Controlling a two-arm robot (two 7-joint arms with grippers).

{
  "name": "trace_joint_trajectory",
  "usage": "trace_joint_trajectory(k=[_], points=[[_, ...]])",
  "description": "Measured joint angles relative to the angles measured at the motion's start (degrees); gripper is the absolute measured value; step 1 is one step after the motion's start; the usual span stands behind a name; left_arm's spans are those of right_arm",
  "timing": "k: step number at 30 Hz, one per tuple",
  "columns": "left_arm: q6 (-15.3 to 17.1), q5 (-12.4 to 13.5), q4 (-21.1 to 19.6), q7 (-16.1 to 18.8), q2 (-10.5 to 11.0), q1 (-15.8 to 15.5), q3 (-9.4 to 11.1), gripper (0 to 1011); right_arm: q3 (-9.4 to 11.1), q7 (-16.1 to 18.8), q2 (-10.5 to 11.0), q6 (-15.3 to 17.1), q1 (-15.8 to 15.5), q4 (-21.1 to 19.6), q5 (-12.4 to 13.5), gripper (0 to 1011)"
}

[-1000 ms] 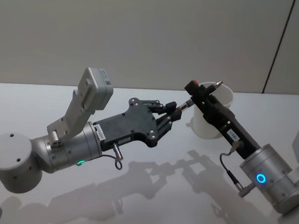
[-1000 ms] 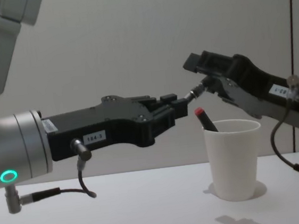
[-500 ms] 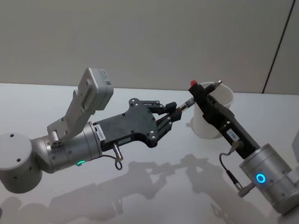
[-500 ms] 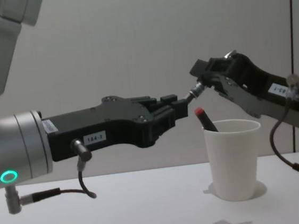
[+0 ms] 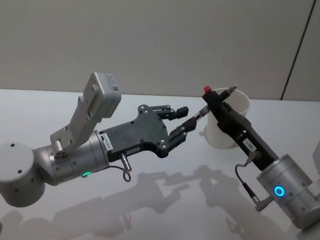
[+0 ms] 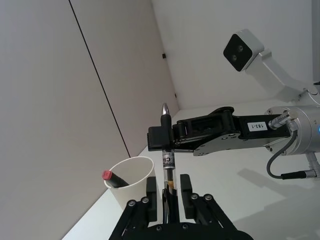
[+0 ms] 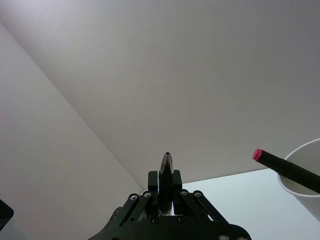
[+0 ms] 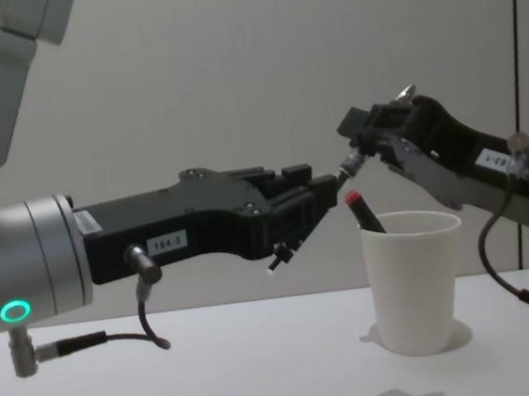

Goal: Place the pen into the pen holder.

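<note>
Midair, a handover above the white table [image 5: 159,208] | right end effector [image 5: 215,99] clamped on the slim clear-barrelled pen with black grip and silver tip [image 6: 167,165] | left end effector [image 5: 176,123] spread apart around its tail | next, likely: tip pen into the tapered white paper-cup pen holder [image 8: 414,280], just beside, housing a red-capped black marker [image 8: 360,211].

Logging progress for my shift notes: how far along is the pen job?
Done: the right end effector is shut on the pen, held in the air near the cup. In hand: the left end effector is open around the pen's other end. Left: lower the pen into the cup, which already holds a red-capped marker.
</note>
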Motion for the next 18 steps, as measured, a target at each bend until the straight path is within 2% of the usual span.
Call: trace_joint_trajectory(k=[4, 5, 6, 8, 9, 11, 12, 14, 15, 18], points=[[0.00, 0.00, 0.00, 0.00, 0.00, 0.00, 0.00, 371, 0.00, -0.02, -0.01, 0.00, 0.00, 0.00, -0.01, 143], [0.00, 0.00, 0.00, 0.00, 0.00, 0.00, 0.00, 429, 0.00, -0.02, -0.01, 0.00, 0.00, 0.00, -0.01, 143], [0.00, 0.00, 0.00, 0.00, 0.00, 0.00, 0.00, 429, -0.01, -0.02, -0.01, 0.00, 0.00, 0.00, -0.01, 143], [0.00, 0.00, 0.00, 0.00, 0.00, 0.00, 0.00, 490, -0.01, -0.02, -0.01, 0.00, 0.00, 0.00, -0.01, 143], [0.00, 0.00, 0.00, 0.00, 0.00, 0.00, 0.01, 548, -0.02, -0.02, -0.01, 0.00, 0.01, 0.00, -0.01, 143], [0.00, 0.00, 0.00, 0.00, 0.00, 0.00, 0.01, 580, -0.02, -0.02, -0.01, 0.00, 0.00, 0.00, -0.01, 143], [0.00, 0.00, 0.00, 0.00, 0.00, 0.00, 0.01, 646, -0.02, -0.02, -0.01, -0.01, 0.01, 0.00, -0.01, 143], [0.00, -0.01, 0.00, 0.00, 0.00, 0.00, 0.01, 688, -0.02, -0.02, -0.01, -0.01, 0.01, 0.00, -0.01, 143], [0.00, -0.01, 0.00, 0.00, 0.00, 0.00, 0.02, 746, -0.02, -0.02, -0.01, -0.01, 0.01, -0.01, -0.01, 143], [0.01, 0.00, 0.00, 0.00, 0.00, 0.00, 0.01, 818, -0.02, -0.02, -0.01, -0.01, 0.01, -0.02, -0.01, 143]])
